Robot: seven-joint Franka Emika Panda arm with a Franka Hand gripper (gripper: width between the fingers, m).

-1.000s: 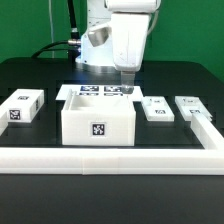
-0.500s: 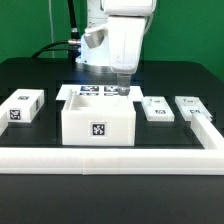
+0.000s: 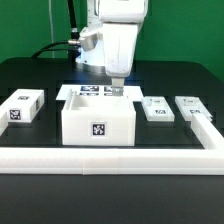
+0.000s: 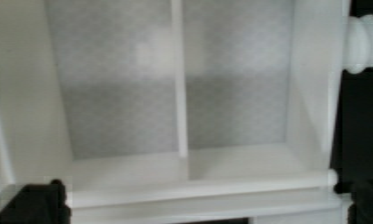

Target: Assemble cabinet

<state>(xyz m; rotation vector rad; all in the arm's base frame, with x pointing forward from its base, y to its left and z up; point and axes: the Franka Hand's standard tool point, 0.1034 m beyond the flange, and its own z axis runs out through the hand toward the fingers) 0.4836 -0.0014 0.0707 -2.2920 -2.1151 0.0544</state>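
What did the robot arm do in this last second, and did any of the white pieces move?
The end effector slid toward the exterior view's left and slightly down, near the cabinet body. It took hold of nothing. The loose panels and rail stayed put.

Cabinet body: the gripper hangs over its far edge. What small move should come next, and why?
Probably move the gripper further left in the exterior view while lowering it a little, toward the far wall of the cabinet body. The exterior view shows it just above that wall, and the wrist view looks into the body's open, divided inside, so a grasp there seems near.
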